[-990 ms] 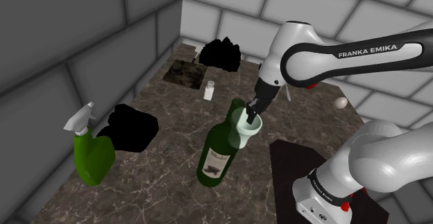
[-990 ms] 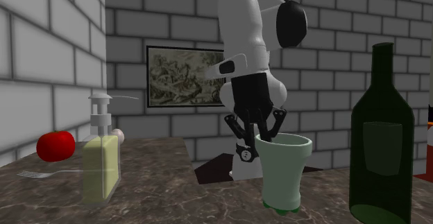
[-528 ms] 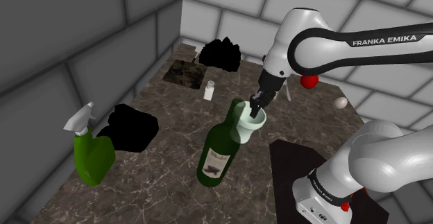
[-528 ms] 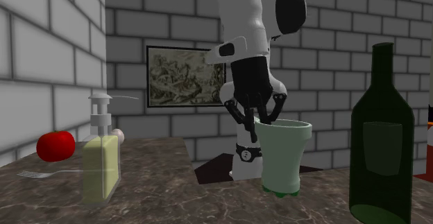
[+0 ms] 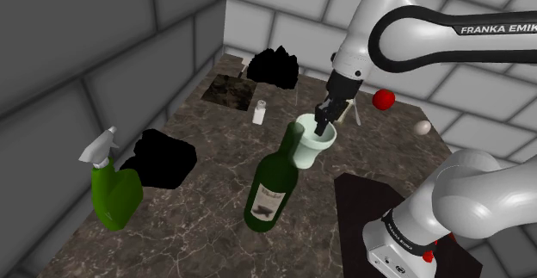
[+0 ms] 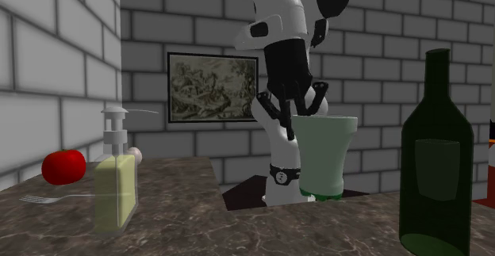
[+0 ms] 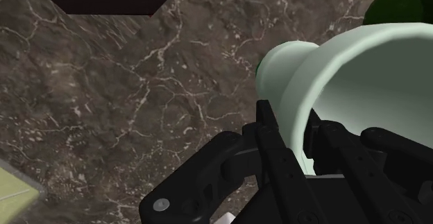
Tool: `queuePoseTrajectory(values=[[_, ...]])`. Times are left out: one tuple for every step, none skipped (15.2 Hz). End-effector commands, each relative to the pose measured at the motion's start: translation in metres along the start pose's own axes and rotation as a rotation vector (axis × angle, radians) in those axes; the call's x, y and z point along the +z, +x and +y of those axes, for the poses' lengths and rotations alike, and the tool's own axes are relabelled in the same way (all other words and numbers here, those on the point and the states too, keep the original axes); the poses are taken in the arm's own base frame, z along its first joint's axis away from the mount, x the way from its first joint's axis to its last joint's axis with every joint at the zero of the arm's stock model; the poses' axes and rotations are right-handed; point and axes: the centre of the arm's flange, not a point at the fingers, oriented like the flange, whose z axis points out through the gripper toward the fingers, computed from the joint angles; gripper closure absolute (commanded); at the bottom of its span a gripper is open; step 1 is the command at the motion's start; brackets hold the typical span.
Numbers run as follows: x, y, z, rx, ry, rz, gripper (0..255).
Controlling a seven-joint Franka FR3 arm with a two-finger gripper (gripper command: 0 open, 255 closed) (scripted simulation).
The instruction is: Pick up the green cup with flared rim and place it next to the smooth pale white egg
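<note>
Green cup (image 6: 324, 158) held by rim in jaws.

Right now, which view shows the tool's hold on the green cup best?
Wrist view: the tool clasps the cup by its rim wall, one finger inside, one outside. Second exterior view shows the whole cup side-on, the pinch partly hidden. Shoulder view: the bottle covers part of the cup.
</note>
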Motion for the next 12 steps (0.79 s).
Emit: queuePoseTrajectory(values=[[-0.01, -0.002, -0.002, 0.0, 0.0, 0.0, 255], [-0.016, -0.003, -0.003, 0.0, 0.0, 0.0, 255], [-0.021, -0.003, -0.003, 0.0, 0.0, 0.0, 255], [-0.026, -0.004, -0.004, 0.0, 0.0, 0.0, 255], [-0.031, -0.004, -0.005, 0.0, 0.0, 0.0, 255], [-0.037, -0.004, -0.005, 0.0, 0.0, 0.0, 255], [-0.042, -0.005, -0.006, 0.0, 0.0, 0.0, 255], [-0.047, -0.005, -0.007, 0.0, 0.0, 0.0, 255], [-0.052, -0.006, -0.007, 0.0, 0.0, 0.0, 255], [-0.057, -0.006, -0.008, 0.0, 0.0, 0.0, 255], [-0.063, -0.007, -0.009, 0.0, 0.0, 0.0, 255], [-0.068, -0.007, -0.01, 0.0, 0.0, 0.0, 255]])
